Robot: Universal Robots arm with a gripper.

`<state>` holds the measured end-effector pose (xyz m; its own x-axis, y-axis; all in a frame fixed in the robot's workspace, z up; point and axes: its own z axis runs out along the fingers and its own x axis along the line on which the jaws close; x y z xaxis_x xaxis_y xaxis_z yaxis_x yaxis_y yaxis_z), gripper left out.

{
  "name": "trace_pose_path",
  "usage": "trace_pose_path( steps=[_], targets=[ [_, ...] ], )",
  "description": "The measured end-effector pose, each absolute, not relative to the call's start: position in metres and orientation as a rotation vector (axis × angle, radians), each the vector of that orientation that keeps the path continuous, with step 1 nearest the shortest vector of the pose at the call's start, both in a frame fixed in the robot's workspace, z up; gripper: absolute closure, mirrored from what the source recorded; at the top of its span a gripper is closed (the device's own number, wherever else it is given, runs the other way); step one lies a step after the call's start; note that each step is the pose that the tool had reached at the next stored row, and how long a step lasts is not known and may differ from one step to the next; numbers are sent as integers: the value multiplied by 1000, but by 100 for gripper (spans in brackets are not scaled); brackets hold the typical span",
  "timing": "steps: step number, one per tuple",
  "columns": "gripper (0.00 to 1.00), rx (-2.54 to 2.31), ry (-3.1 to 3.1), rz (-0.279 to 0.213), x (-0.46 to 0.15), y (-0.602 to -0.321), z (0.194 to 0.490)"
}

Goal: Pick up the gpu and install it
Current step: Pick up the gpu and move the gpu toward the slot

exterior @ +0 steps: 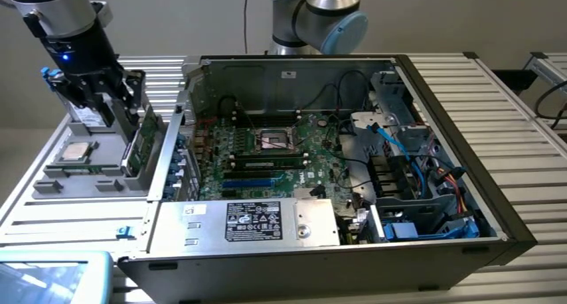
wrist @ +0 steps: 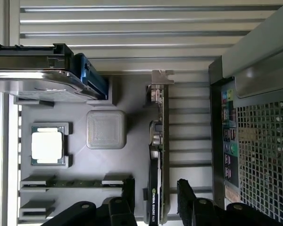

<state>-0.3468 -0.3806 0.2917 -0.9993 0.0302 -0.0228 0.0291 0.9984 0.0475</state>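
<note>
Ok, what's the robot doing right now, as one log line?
gripper: open, either side of gpu | gpu: standing on edge in tray | not yet lifted

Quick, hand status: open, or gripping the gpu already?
The hand: open, straddling the gpu that stands on edge in its tray, gaps on both sides, holding nothing.

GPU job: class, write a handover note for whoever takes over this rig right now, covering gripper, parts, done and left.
The gripper is open, one finger on each side of the gpu, not touching it.
The gpu stands on edge in the tray, beside the case.
Done: gripper placed around the gpu.
Left: gpu not gripped, lifted or installed.
</note>
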Motion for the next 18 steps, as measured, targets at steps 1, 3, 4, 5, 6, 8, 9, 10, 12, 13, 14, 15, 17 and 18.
trace_pose_path(
  steps=[1, 3, 4, 5, 6, 8, 9, 10, 12, 13, 14, 15, 17, 18],
  targets=[
    [51, 41, 3117, 79, -347, -381, 291],
    [51, 36, 3117, 84, -346, -381, 287],
    [51, 35, 3117, 85, -345, -381, 286],
    [51, 34, 3117, 87, -345, -381, 284],
    [51, 32, 3117, 90, -345, -382, 283],
    [51, 28, 3117, 100, -345, -383, 280],
    [51, 26, 3117, 104, -345, -383, 279],
    [51, 24, 3117, 107, -345, -385, 277],
    [51, 22, 3117, 108, -344, -388, 273],
    [51, 19, 3116, 109, -344, -390, 271],
    [51, 18, 3117, 109, -344, -390, 270],
    [51, 17, 3117, 109, -344, -390, 268],
    [51, 15, 3117, 109, -344, -390, 264],
    [51, 15, 3117, 109, -343, -390, 262]
  ],
)
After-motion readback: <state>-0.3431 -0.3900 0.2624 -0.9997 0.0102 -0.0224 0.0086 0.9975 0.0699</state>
